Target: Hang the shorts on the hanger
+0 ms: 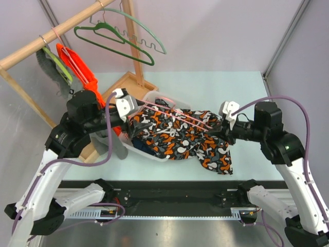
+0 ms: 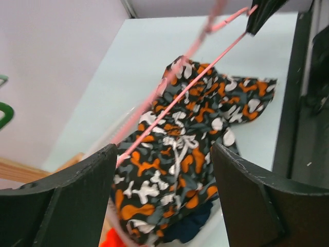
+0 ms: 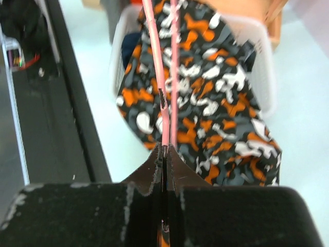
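The shorts (image 1: 180, 136), dark with orange, white and grey blobs, lie draped over a white basket and onto the table. The thin pink hanger (image 1: 175, 114) stretches across above them between my two grippers. My right gripper (image 1: 218, 127) is shut on the hanger's right end, and the right wrist view shows its tips (image 3: 165, 150) pinching the pink wire (image 3: 174, 77) over the shorts (image 3: 216, 98). My left gripper (image 1: 126, 110) is open at the hanger's left end. In the left wrist view (image 2: 163, 154) the wire (image 2: 205, 31) runs close by the left finger (image 2: 97, 175), above the shorts (image 2: 180, 149).
The white basket (image 1: 154, 154) holds dark blue cloth (image 2: 198, 221) under the shorts. A wooden rack (image 1: 56, 36) at the back left carries a dark green hanger (image 1: 110, 38), a pale green hanger (image 1: 149, 41), an orange garment (image 1: 79, 69) and grey-green clothes (image 1: 54, 64).
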`<state>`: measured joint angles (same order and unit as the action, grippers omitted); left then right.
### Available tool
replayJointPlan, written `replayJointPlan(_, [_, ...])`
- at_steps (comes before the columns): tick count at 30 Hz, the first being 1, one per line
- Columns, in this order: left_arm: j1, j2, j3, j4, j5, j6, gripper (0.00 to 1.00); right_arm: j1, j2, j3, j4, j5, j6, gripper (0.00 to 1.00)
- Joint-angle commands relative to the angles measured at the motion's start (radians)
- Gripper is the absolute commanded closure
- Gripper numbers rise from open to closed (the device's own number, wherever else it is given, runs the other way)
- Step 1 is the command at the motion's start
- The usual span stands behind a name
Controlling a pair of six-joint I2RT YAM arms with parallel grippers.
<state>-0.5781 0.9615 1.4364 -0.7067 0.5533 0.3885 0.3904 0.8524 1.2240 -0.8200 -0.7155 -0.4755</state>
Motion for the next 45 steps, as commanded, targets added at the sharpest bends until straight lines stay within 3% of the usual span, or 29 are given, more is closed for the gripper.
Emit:
replayJointPlan(1, [0.004,0.002,0.05,-0.149,-0.006,0.294,0.21,-0.001,-0.019,0.008,-0.188,-0.004,-0.141,1.0])
replayJointPlan(7, [0.009,-0.033,-0.065,-0.125,-0.081,0.444,0.2,-0.002,-0.056,-0.008,-0.241,-0.035,-0.161,1.0])
replayJointPlan(14, [0.009,0.025,-0.093,-0.28,0.045,0.572,0.25,-0.004,-0.07,0.008,-0.255,-0.041,-0.16,1.0])
replayJointPlan(17, [0.009,0.026,-0.131,-0.269,0.048,0.575,0.48,-0.002,-0.072,0.012,-0.269,-0.039,-0.17,1.0])
replayJointPlan(18, [0.009,0.029,-0.134,-0.26,0.053,0.569,0.66,-0.001,-0.072,0.011,-0.268,-0.038,-0.17,1.0])
replayJointPlan(20, [0.006,0.034,-0.136,-0.244,0.077,0.535,0.87,-0.002,-0.056,0.012,-0.258,-0.022,-0.157,1.0])
replayJointPlan(21, [-0.002,0.042,-0.134,-0.235,0.08,0.523,1.0,-0.002,-0.033,0.02,-0.245,-0.016,-0.135,0.92])
replayJointPlan(23, [-0.009,0.048,-0.139,-0.22,0.085,0.495,1.0,-0.001,-0.004,0.04,-0.232,-0.009,-0.123,0.72])
replayJointPlan(24, [-0.018,0.048,-0.142,-0.214,0.085,0.487,1.0,-0.001,0.011,0.051,-0.235,-0.019,-0.132,0.5])
replayJointPlan(27, [-0.041,0.06,-0.152,-0.16,0.077,0.437,1.0,-0.004,0.06,0.103,-0.168,-0.068,-0.072,0.15])
replayJointPlan(29, [-0.054,0.074,-0.156,-0.126,0.068,0.411,1.0,0.001,0.104,0.136,-0.096,-0.11,0.003,0.05])
replayJointPlan(31, [-0.089,0.094,-0.156,-0.113,0.054,0.405,1.0,0.039,0.151,0.172,-0.055,-0.122,0.044,0.02])
replayJointPlan(35, [-0.141,0.156,-0.131,-0.128,0.037,0.383,1.0,0.174,0.298,0.296,-0.016,-0.05,0.052,0.11])
replayJointPlan(40, [-0.152,0.233,-0.065,-0.145,0.04,0.314,1.0,0.306,0.353,0.325,0.042,0.051,0.018,0.33])
replayJointPlan(41, [-0.152,0.246,-0.059,-0.148,0.04,0.306,1.0,0.329,0.356,0.321,0.051,0.062,0.012,0.44])
replayJointPlan(43, [-0.152,0.247,-0.056,-0.142,0.039,0.293,1.0,0.337,0.364,0.315,0.055,0.076,-0.006,0.55])
replayJointPlan(44, [-0.152,0.247,-0.057,-0.137,0.037,0.29,1.0,0.338,0.364,0.313,0.048,0.079,-0.012,0.71])
replayJointPlan(45, [-0.152,0.246,-0.059,-0.14,0.037,0.291,1.0,0.338,0.364,0.31,0.042,0.085,-0.032,0.8])
